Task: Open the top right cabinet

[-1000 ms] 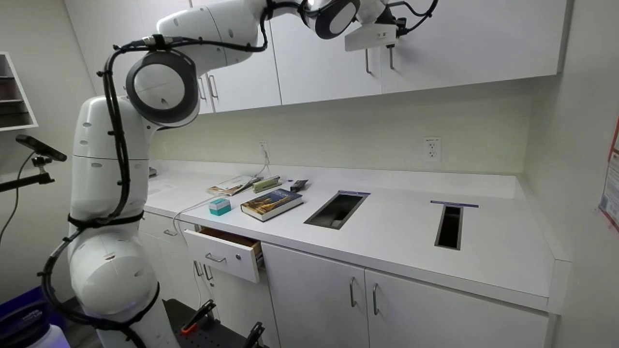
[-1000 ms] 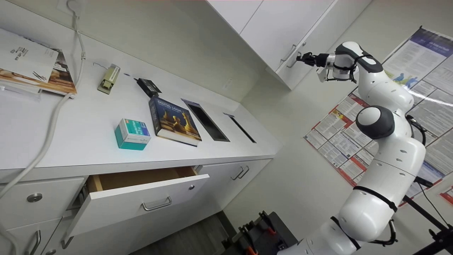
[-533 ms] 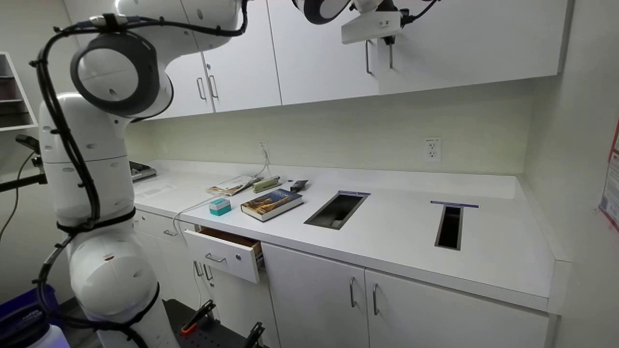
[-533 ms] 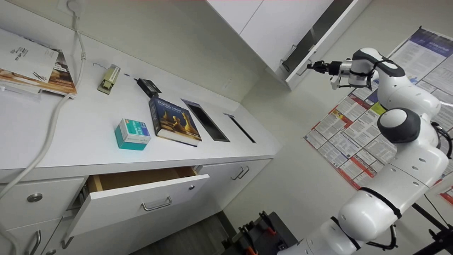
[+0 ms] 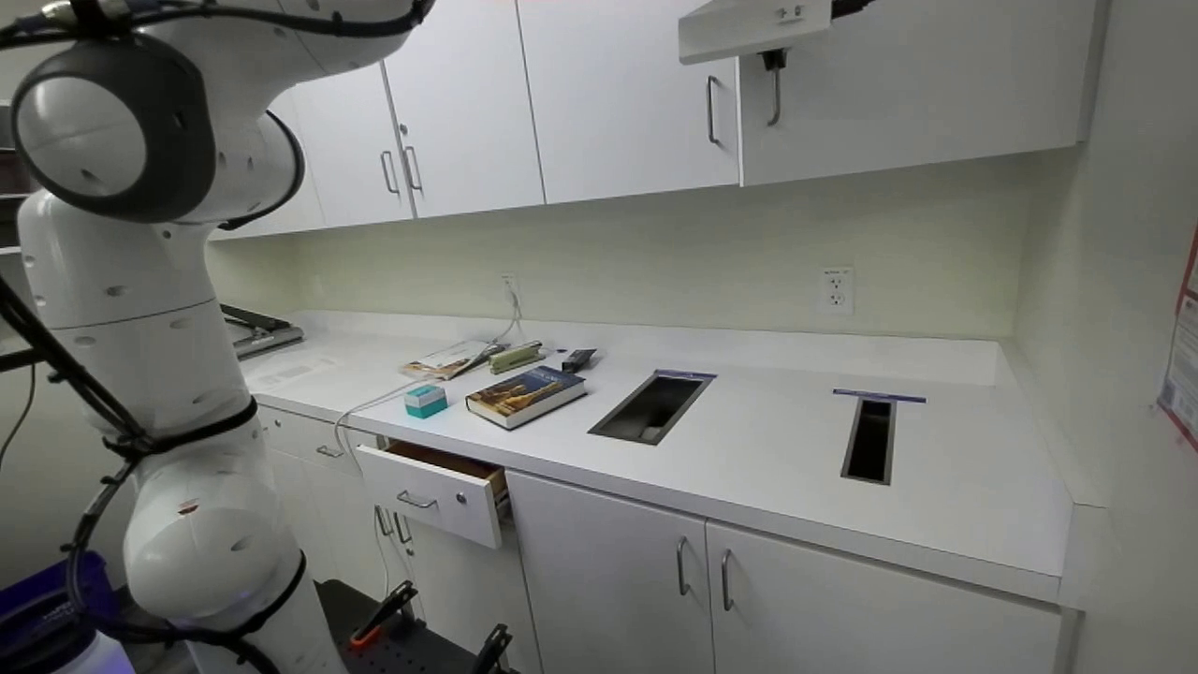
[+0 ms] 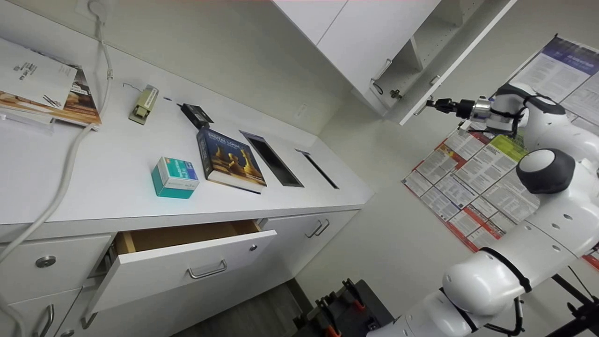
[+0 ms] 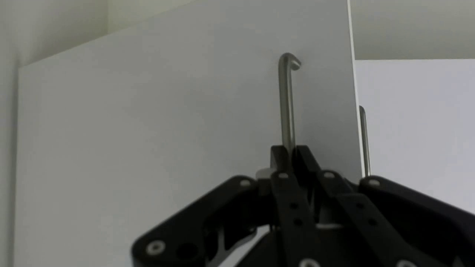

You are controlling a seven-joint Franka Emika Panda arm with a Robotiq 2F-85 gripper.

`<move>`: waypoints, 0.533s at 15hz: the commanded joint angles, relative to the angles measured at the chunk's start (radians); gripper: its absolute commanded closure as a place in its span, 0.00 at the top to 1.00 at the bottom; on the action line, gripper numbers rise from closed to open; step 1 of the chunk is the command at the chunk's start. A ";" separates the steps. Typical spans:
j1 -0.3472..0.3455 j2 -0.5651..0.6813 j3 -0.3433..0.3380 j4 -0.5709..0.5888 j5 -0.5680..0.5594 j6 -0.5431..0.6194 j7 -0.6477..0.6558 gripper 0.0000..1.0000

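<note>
The white top right cabinet door (image 5: 917, 94) stands partly open, swung out from the cabinet. In an exterior view, the cabinet interior (image 6: 437, 40) with its pale shelves shows behind the door (image 6: 461, 63). The door's silver bar handle (image 7: 286, 100) runs into my gripper (image 7: 291, 154) in the wrist view. The black fingers are closed around the handle, one on each side. In an exterior view my gripper (image 6: 433, 103) meets the handle (image 6: 419, 108) on the outer face of the door. In an exterior view (image 5: 775, 98) the handle's lower end hangs below the fingers.
The neighbouring cabinet door (image 5: 627, 94) is shut, its handle (image 5: 711, 110) beside the open door's edge. A drawer (image 6: 182, 276) stands open below the white counter (image 5: 767, 449). The counter holds a book (image 6: 234, 159) and a teal box (image 6: 175, 178). A wall poster (image 6: 472, 187) hangs behind the arm.
The door has swung from nearly shut to partly open, showing the interior. My gripper has moved out from the cabinet with the handle, and the arm has drawn back.
</note>
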 commanded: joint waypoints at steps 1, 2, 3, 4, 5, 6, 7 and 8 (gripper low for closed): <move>-0.117 0.025 -0.068 0.015 0.104 -0.119 -0.110 0.02; -0.142 0.042 -0.094 0.031 0.133 -0.168 -0.137 0.02; -0.165 0.059 -0.118 0.043 0.163 -0.195 -0.154 0.02; -0.183 0.074 -0.136 0.055 0.187 -0.212 -0.162 0.02; -0.203 0.089 -0.145 0.070 0.200 -0.217 -0.165 0.02; -0.224 0.106 -0.148 0.089 0.210 -0.224 -0.169 0.03; -0.245 0.124 -0.145 0.111 0.210 -0.228 -0.159 0.35; -0.261 0.130 -0.136 0.127 0.200 -0.234 -0.155 0.36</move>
